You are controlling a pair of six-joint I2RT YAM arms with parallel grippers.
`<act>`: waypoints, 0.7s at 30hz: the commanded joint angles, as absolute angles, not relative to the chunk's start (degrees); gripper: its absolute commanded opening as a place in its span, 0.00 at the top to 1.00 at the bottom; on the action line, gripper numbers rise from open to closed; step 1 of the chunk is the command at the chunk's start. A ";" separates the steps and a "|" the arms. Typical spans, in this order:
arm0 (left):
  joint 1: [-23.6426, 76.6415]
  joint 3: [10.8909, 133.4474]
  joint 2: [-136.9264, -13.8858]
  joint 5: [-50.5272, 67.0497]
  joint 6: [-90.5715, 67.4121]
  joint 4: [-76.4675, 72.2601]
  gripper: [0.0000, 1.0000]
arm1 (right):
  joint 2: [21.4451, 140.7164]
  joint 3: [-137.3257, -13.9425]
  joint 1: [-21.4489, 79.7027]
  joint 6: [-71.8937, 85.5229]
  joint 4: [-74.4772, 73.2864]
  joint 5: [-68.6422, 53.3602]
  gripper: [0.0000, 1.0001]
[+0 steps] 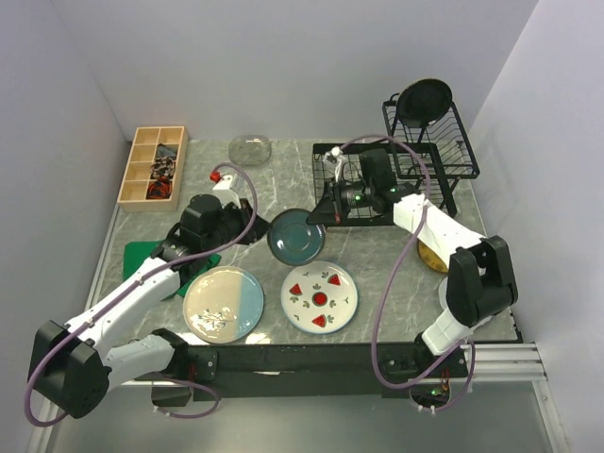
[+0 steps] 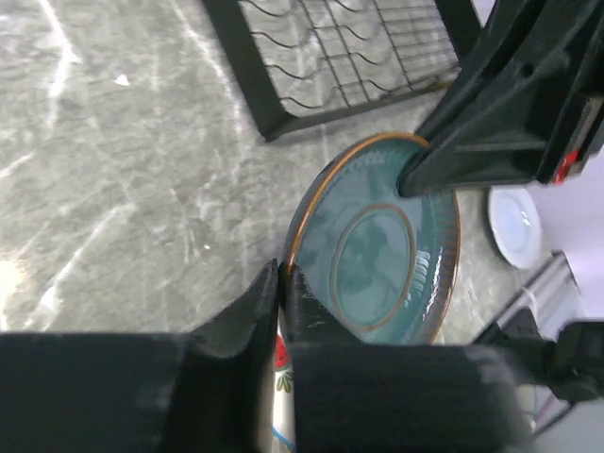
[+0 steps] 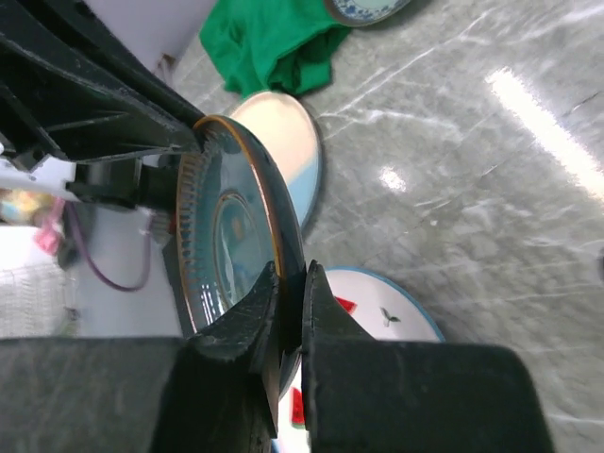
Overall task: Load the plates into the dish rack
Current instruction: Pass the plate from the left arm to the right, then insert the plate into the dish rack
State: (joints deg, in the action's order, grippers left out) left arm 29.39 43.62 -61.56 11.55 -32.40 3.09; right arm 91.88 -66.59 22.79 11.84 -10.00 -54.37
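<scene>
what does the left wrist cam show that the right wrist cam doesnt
Only the left wrist view shows the dish rack and a white plate at the right edge. Only the right wrist view shows the green cloth and the cream-and-blue plate. Both show the slate-blue plate, its rim pinched on opposite sides by the left hand and the right hand.
</scene>
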 commanded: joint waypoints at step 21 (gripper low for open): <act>22.50 53.63 -61.71 3.09 -19.35 -5.87 0.01 | 86.46 -129.27 15.94 -62.74 -46.93 -8.25 1.00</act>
